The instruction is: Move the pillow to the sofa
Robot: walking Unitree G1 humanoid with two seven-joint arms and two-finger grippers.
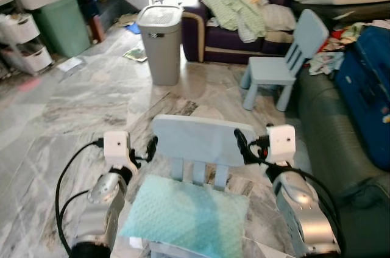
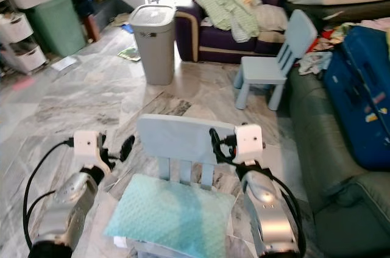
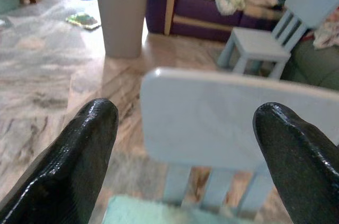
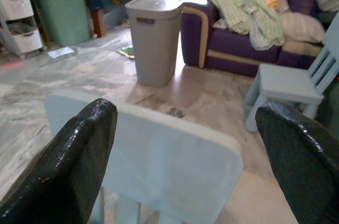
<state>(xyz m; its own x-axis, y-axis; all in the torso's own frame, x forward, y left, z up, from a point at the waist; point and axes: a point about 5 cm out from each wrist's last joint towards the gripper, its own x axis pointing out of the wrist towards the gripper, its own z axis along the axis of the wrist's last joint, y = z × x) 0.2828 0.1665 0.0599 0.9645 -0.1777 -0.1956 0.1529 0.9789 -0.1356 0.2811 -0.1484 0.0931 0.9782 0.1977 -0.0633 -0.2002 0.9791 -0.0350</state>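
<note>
A pale teal textured pillow [image 1: 189, 215] lies on the seat of a small light blue chair [image 1: 201, 139] right in front of me. My left gripper [image 1: 149, 147] is open, held just left of the chair's backrest above the pillow's left edge. On the backrest's right end, my right gripper [image 1: 241, 142] is open too. Both wrist views look past spread black fingers [image 3: 90, 144] [image 4: 79, 150] at the backrest. A dark green sofa [image 1: 332, 124] runs along the right side. A purple sofa [image 1: 225, 41] stands at the back.
A grey lidded bin [image 1: 161, 41] stands ahead on the marble floor. A second blue chair [image 1: 286, 63] sits before the purple sofa, which holds heaped clothes [image 1: 234, 2]. A blue suitcase [image 1: 365, 87] lies on the green sofa. Storage drawers [image 1: 24, 44] line the left.
</note>
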